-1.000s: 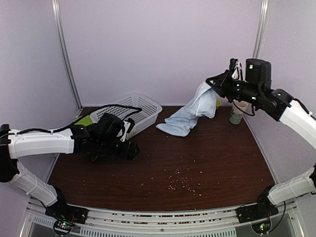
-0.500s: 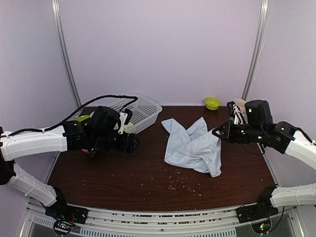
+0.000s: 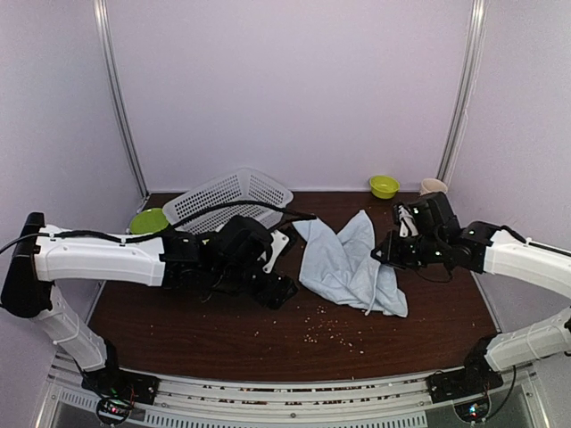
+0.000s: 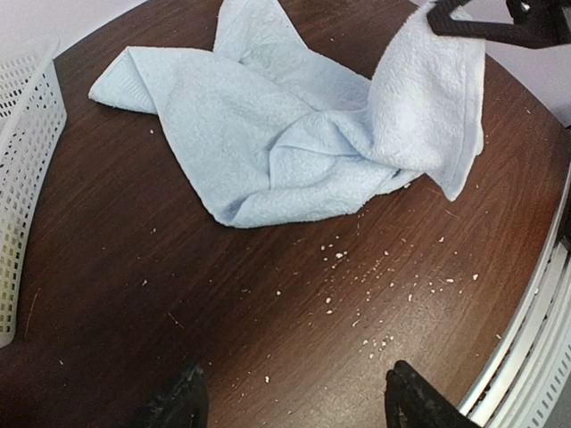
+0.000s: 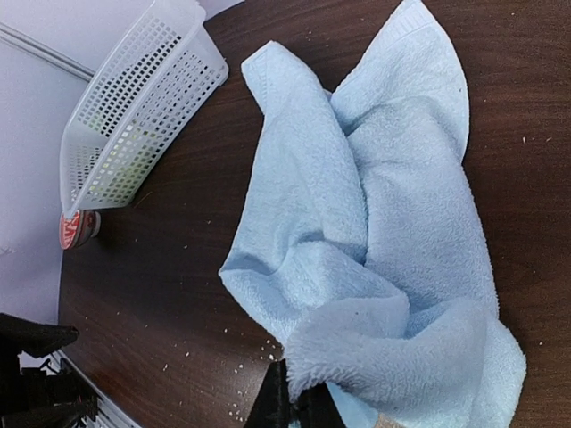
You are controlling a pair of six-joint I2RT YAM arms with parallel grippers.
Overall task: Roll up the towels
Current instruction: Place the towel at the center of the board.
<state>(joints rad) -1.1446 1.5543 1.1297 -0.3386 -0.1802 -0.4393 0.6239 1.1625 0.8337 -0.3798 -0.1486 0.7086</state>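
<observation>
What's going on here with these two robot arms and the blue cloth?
The right end effector is shut on a fold of the pale blue towel, which lies crumpled on the brown table. The left end effector is open, well above the table just left of the towel and not touching it. Nothing is rolled yet; the towel isn't even spread flat. A white mesh basket sits at the back left.

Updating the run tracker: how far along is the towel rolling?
Done: blue towel lies out on the table, crumpled, no roll started. In hand: right fingers pinch a lifted edge; left fingers hover open, short of it. Left: flatten and roll it; no second towel clearly in view.
</observation>
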